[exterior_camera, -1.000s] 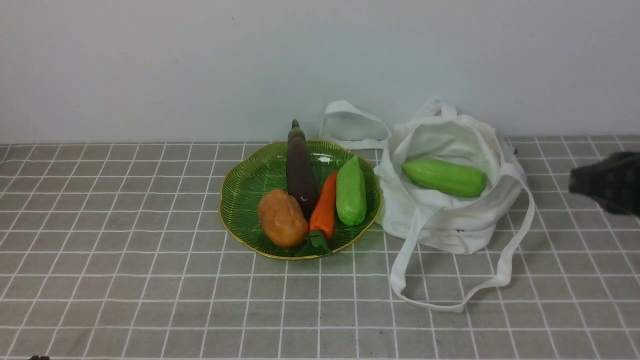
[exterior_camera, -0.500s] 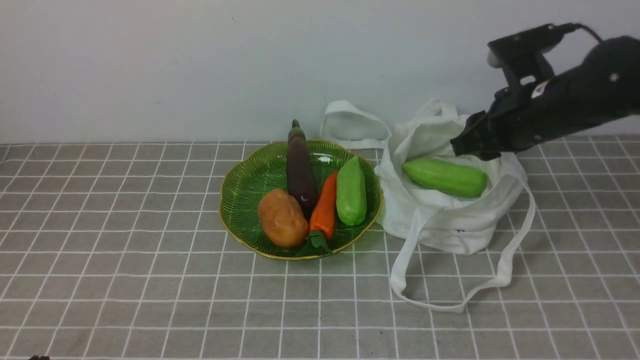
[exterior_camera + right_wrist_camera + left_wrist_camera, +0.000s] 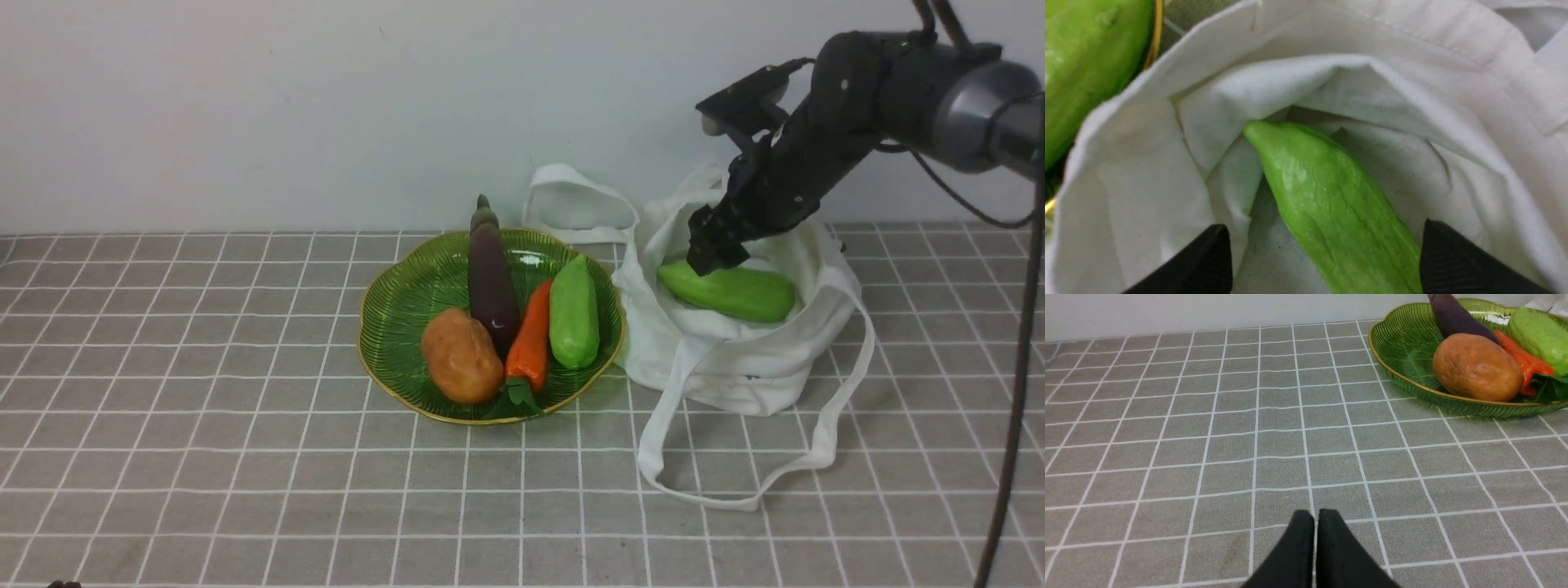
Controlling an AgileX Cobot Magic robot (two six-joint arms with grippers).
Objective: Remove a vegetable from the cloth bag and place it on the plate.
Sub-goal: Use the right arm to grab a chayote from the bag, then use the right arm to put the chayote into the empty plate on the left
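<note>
Holding veg.: plate (image 3: 392, 359) w/ potato (image 3: 462, 356), carrot (image 3: 529, 335), eggplant (image 3: 492, 286), second gourd (image 3: 574, 314). Uncut gourd (image 3: 755, 294) seen inside cloth bag (image 3: 735, 376), partly hidden by R gripper (image 3: 714, 245), fingers apart; L gripper (image 3: 1314, 539) closed. Grid-lined tabletop (image 3: 245, 408), pale wall (image 3: 245, 106) behind.

Eggplant (image 3: 492, 282), potato (image 3: 462, 356), orange carrot (image 3: 530, 339)

The tapered green vegetable (image 3: 739, 292) lies inside the white cloth bag (image 3: 739, 380).
</note>
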